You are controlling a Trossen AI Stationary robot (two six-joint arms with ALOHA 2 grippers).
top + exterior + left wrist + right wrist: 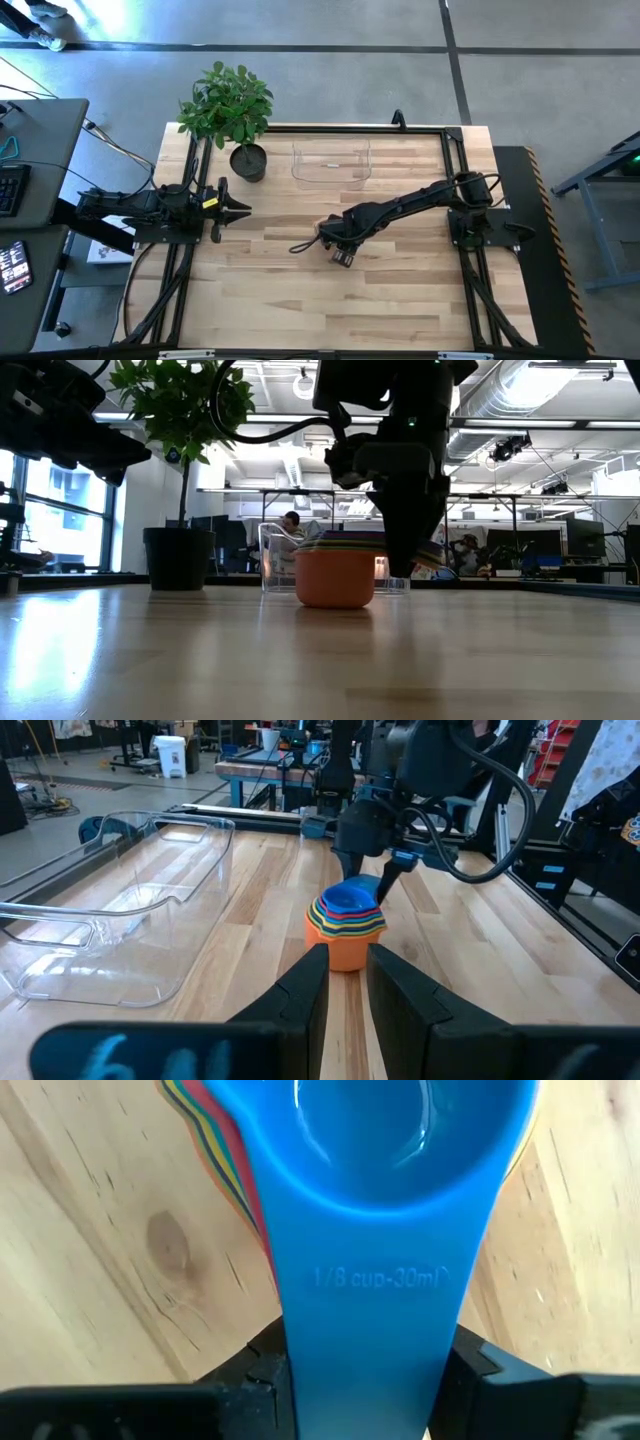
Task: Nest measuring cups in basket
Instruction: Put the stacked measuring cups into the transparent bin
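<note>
The measuring cups sit nested in one stack [346,925] on the table's middle, with the orange cup [335,580] at the bottom and the blue cup [400,1140] on top. My right gripper [340,250] stands over the stack's handle side, shut on the blue cup's handle. The clear basket [331,163] stands empty by the far edge and also shows in the left wrist view [120,910]. My left gripper [240,208] waits at the table's left side, slightly open, pointing at the stack. My right gripper has the blue cup's flat handle [375,1330] between its two fingers [480,1375], one at each long edge. The fingers come nearly straight down from above, along the handle. The blue cup sits upright in the stack, and the stack rests on the table.
A potted plant [248,160] stands at the far left, just left of the basket. Bare wood lies between the stack and the basket and toward the near edge.
</note>
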